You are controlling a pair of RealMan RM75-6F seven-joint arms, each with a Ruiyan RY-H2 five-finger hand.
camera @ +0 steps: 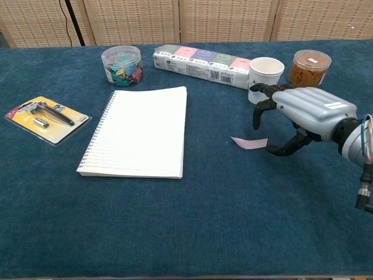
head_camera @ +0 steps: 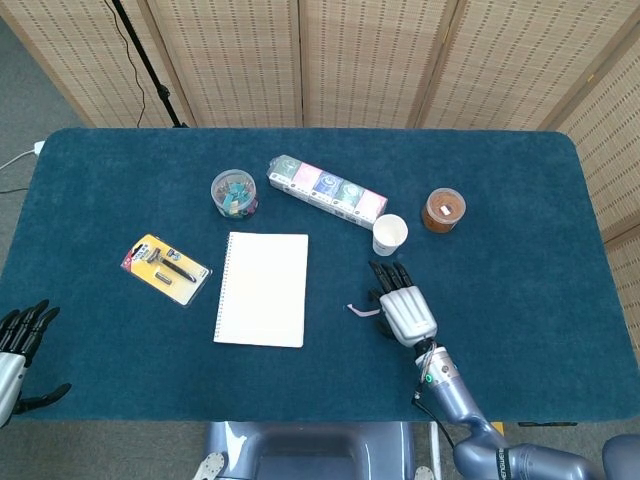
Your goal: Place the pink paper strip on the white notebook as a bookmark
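The pink paper strip (camera: pixel 249 142) stands on the blue table (camera: pixel 175 227), to the right of the white notebook (camera: pixel 138 132) and apart from it. The right hand (camera: pixel 303 114) hovers just beside the strip, fingers spread and curled, holding nothing. The left hand (head_camera: pixel 18 345) hovers spread at the table's near edge.

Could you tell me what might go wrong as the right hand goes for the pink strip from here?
The pink paper strip stands curled on its edge on the blue tablecloth, so the right hand, open just beside it, may push it along instead of pinching it. The paper cup stands close behind the fingers and could be knocked over. Carried to the white notebook, the light strip might slip off the page.
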